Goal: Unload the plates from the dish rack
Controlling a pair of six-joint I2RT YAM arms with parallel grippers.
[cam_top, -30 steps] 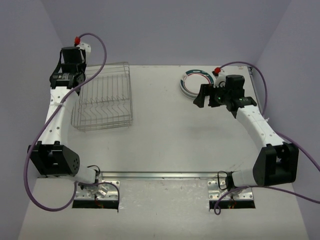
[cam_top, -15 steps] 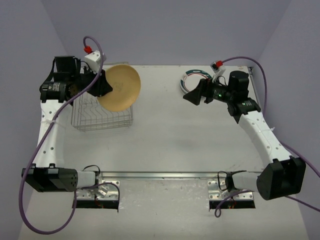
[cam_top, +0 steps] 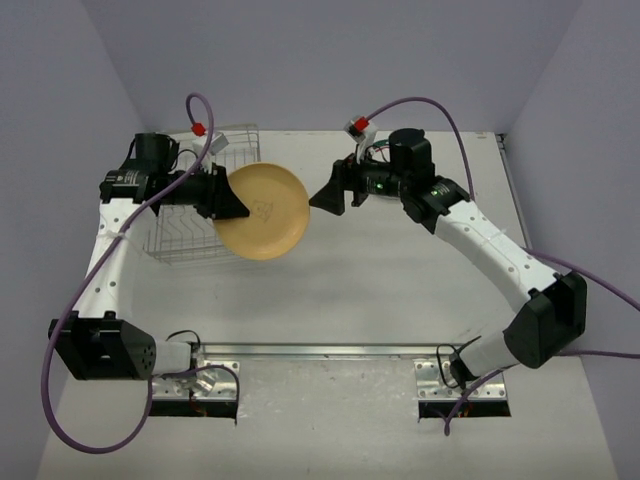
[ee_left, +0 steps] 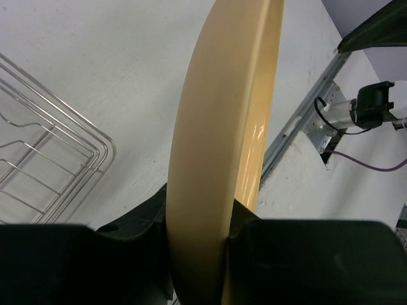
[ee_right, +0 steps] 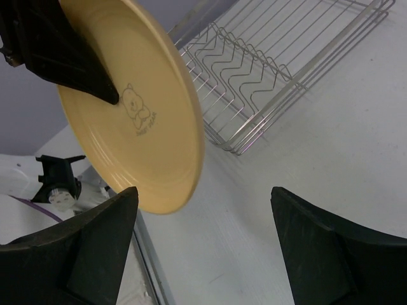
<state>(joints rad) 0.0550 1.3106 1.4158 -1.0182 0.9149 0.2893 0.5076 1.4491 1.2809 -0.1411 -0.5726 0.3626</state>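
— Where is the plate right now?
— My left tool (cam_top: 232, 207) is clenched on the rim of the orange-tan round plate (cam_top: 268, 213). It holds the plate in the air, tilted partway, just off the right side of the rectangular silver wire dish rack (cam_top: 178, 238) and clear of the white surface (cam_top: 380, 300). I see no plates in the rack slots that show
— And your other arm?
— My right tool (cam_top: 328, 196) is released, jaws spread wide with nothing between them, and it faces the plate's free rim from the right. From above its tip looks just beside the rim. In its own wrist view the rim sits ahead of the fingers, not between them
— So it's a hand-over?
— That's how I read it. To do it well I'd first roll the right wrist until the jaw gap lines up with the slanted rim. Then I'd ease in so one finger lands on the face with the small bear print (ee_right: 141, 108) and the other behind it, opposite the left tool's hold. I'd take a deep bite and close firmly before letting go on the left
— What's the risk?
— The plate looks smooth and glazed, so a shallow pinch could let it pivot or slip, and letting go too early on the left would drop it onto the surface
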